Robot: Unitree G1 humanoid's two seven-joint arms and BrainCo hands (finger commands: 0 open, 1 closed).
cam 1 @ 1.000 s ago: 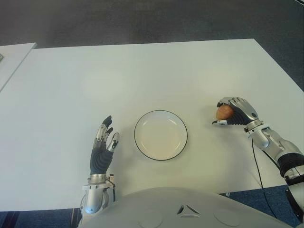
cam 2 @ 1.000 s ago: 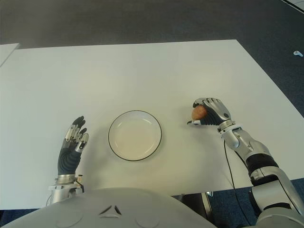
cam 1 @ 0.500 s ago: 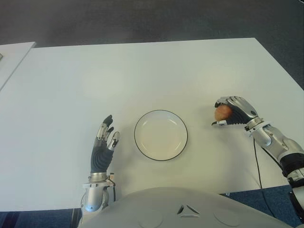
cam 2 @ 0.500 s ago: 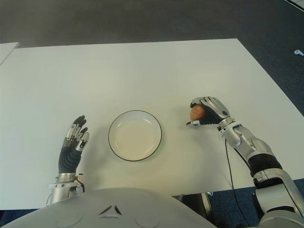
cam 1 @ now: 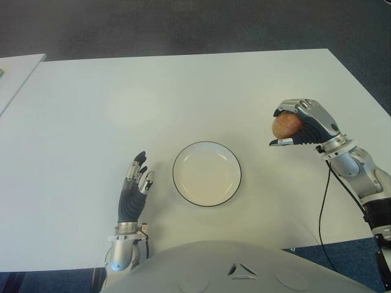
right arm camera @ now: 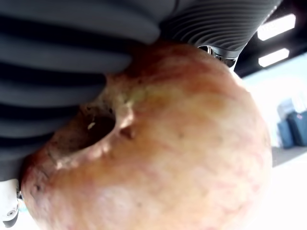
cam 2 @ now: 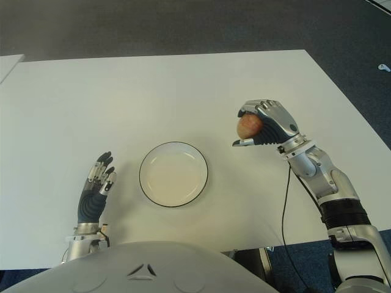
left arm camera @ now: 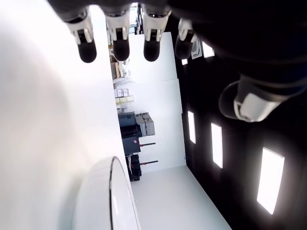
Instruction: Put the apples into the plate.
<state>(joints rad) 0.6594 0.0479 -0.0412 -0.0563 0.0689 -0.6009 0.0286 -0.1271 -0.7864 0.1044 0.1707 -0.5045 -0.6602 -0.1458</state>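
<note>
right wrist view shows the right robot hand gripping an apple, fingers hiding its top.

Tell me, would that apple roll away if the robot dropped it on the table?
Probably: the apple looks round, and the table is flat and smooth. It seems firm, keeping its shape inside the right hand. The plate rim might stop it.

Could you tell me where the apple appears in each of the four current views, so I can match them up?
Left eye view: apple in the right robot hand, right of the plate.
Right eye view: apple right of centre, in the same hand, beyond the plate's right edge.
Left wrist view: not in it; only the plate's rim and the open left robot hand's fingertips.
Right wrist view: apple fills the picture under the fingers.
Shared landmark: the plate.
</note>
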